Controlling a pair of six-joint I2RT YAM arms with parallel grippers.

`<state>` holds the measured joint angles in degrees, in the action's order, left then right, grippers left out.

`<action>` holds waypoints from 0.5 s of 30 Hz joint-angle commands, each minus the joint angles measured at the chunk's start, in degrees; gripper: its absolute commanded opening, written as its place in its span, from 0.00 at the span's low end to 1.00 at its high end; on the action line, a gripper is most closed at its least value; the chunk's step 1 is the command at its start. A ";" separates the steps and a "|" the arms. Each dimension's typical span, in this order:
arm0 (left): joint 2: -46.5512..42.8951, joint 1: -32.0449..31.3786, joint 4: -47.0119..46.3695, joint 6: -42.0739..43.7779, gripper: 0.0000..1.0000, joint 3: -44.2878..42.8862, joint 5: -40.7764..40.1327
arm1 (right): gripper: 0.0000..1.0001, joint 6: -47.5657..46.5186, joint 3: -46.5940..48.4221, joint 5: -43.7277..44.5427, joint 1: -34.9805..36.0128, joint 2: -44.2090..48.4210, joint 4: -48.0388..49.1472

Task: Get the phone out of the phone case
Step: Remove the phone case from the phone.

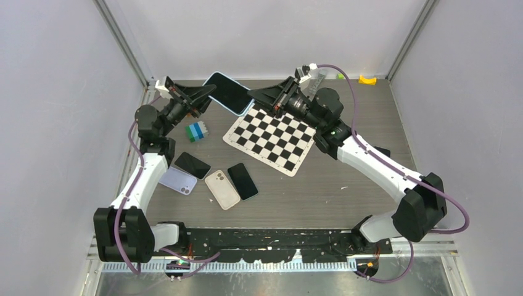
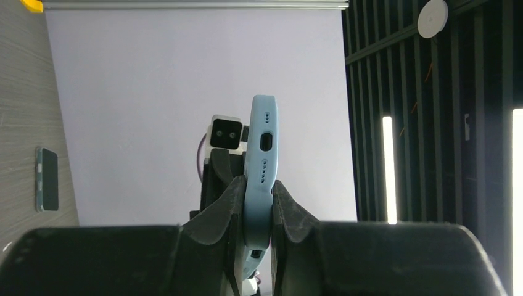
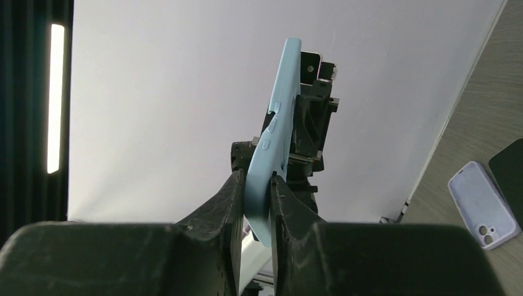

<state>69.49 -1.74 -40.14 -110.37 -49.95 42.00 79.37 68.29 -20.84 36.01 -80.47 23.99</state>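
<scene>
Clamped phone case [image 1: 227, 92] near checkerboard [image 1: 271, 139] w/ left pincer [image 2: 259, 185], right pincer [image 3: 256, 179]; saw port [image 2: 266, 142] left-wrist cam only, btns [image 3: 271, 124] right-wrist only.

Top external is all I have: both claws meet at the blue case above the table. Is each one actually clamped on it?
Observer: The left claw is. Its wrist view shows both fingers pressed on the case faces at the charging port end.
Operator: And the right one?
Observer: The right claw is shut on the case too, pinching its long edge near the side buttons.
</scene>
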 commanded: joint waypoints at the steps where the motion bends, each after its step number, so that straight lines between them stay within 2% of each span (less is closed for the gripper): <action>1: -3.82 0.24 -11.29 -6.68 0.00 0.34 -4.01 | 0.16 10.48 -3.36 1.48 0.03 -3.18 7.73; 6: -5.42 0.17 -13.98 -8.27 0.00 2.77 -6.65 | 0.01 23.12 -6.54 1.61 0.03 -7.90 19.48; 15: -7.77 -0.19 -19.34 -9.03 0.00 7.89 -11.95 | 0.01 40.89 -9.00 5.10 2.46 -15.64 34.59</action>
<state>66.59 -1.10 -43.51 -112.12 -41.43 33.50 107.55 60.53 -19.33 36.77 -92.33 51.31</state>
